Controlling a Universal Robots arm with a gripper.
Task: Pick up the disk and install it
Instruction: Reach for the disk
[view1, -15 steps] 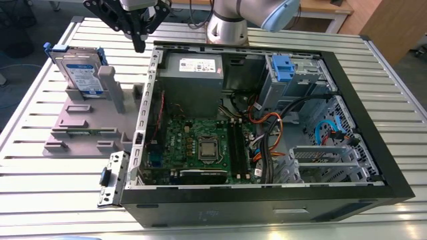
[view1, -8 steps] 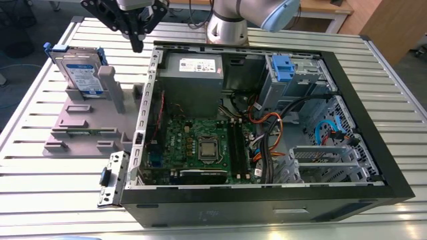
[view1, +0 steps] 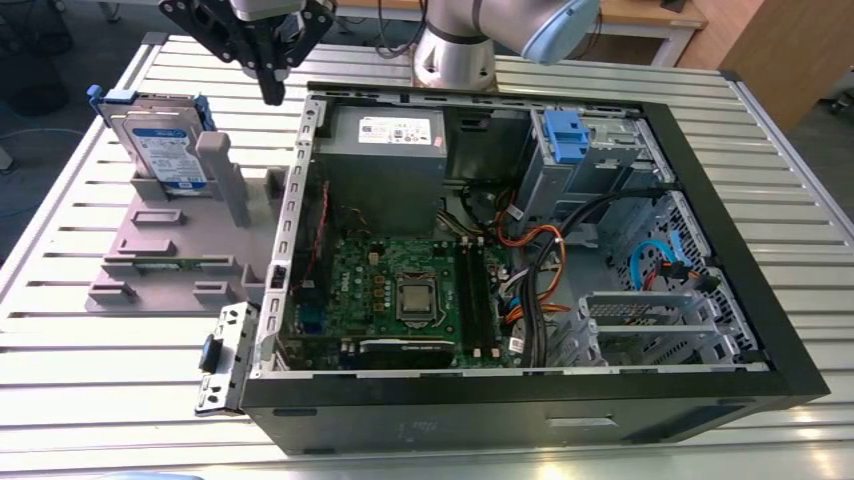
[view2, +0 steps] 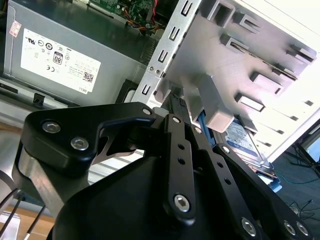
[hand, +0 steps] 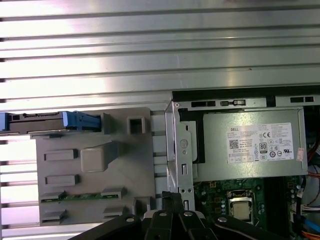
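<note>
Over case wall, claw hangs empty, fingers together. Disk stands on edge in grey holder, below and beside claw, untouched. Likely stiff, weighty, shock-sensitive; grip across blue bracket edges.

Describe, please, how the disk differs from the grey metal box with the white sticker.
The disk stands on edge in the grey holder, outside the computer case; the grey metal box lies inside it. The disk is thin and blue-framed; the box is bulkier and plain grey. Both carry white labels.
</note>
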